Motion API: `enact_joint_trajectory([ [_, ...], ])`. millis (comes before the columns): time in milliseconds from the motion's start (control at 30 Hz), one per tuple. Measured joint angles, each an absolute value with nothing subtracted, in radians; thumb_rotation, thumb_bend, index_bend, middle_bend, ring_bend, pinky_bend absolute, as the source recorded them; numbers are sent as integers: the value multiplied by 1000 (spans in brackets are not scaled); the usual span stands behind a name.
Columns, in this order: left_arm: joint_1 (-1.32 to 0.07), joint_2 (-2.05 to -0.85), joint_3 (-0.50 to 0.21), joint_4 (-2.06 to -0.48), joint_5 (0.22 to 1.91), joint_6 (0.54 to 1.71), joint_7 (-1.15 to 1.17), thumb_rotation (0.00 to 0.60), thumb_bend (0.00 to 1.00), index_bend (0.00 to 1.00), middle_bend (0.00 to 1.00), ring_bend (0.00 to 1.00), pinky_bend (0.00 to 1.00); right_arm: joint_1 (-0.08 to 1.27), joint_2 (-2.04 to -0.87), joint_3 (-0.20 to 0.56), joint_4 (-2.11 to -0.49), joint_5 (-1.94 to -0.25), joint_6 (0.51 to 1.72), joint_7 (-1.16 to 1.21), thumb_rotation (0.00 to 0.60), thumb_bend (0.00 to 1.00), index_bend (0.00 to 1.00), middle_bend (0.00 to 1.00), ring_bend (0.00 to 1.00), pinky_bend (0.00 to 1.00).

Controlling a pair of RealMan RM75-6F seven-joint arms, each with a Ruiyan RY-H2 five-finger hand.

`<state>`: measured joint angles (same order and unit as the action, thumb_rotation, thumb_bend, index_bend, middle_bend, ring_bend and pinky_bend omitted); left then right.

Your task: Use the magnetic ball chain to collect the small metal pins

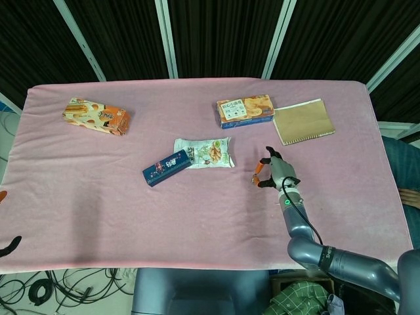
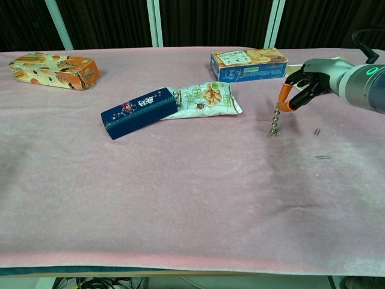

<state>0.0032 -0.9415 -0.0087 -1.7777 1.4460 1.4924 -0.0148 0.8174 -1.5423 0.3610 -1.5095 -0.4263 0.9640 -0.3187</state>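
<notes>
- My right hand [image 2: 308, 81] fingers pinch the magnetic ball chain [image 2: 276, 120] by its top end.
- Chain hangs over the bench [image 2: 180, 180], pin at its tip.
- Two loose pins [image 2: 316, 131] lie nearby.

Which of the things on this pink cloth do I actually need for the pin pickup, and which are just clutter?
For the job:
- right hand, holding the chain's top end
- silver magnetic ball chain, hanging from it
- two small metal pins loose on the cloth

Just lying about:
- dark blue long box
- white-green snack packet
- blue-orange biscuit box
- orange snack box
- tan notebook
</notes>
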Motion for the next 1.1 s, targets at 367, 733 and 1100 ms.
enact_joint_trajectory([
  [367, 2, -944, -8, -1780, 1447, 1490, -6, 600, 223, 67, 15, 0, 0, 794, -1469, 376, -1561, -437, 977, -295, 600, 381, 604, 2, 21, 200],
  [733, 2, -949, -8, -1786, 1440, 1488, 16, 600, 223, 68, 15, 0, 0, 755, -1407, 360, -1561, -433, 953, -258, 600, 381, 604, 2, 21, 200],
  [1100, 1, -951, -9, -1787, 1437, 1486, 22, 600, 224, 68, 15, 0, 0, 731, -1405, 337, -1525, -440, 932, -226, 600, 380, 604, 2, 21, 200],
])
